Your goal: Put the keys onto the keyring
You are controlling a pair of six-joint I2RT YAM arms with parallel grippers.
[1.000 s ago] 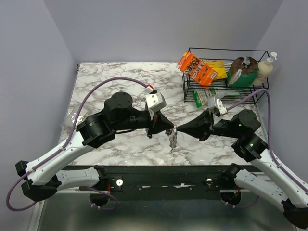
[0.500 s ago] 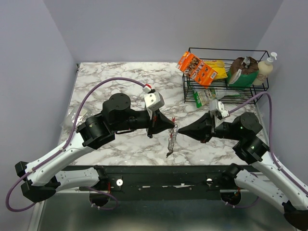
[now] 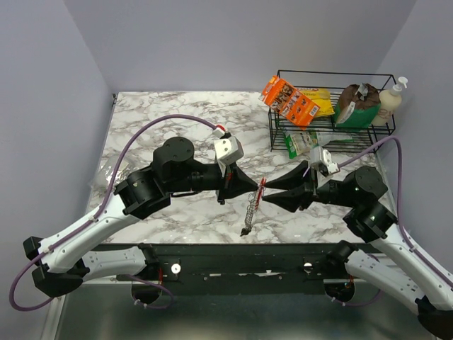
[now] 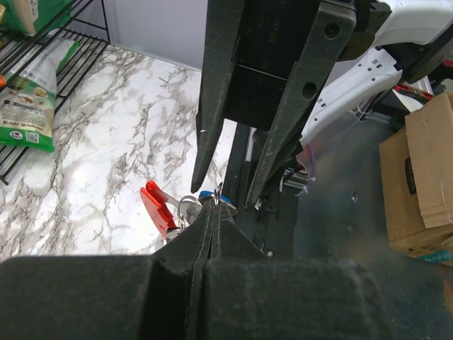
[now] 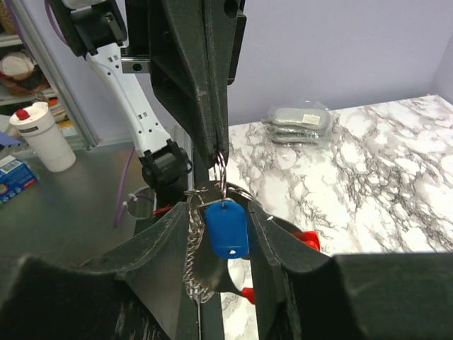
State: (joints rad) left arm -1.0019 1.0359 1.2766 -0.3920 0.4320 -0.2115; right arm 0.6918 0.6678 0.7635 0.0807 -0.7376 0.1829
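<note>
I am making out no words, brands or numbers anywhere. The green packet [image 4: 27, 106] is showing a small square code and lines of print, and the orange box [image 3: 288, 100] is carrying pale markings, but all of it is blurring past reading.
</note>
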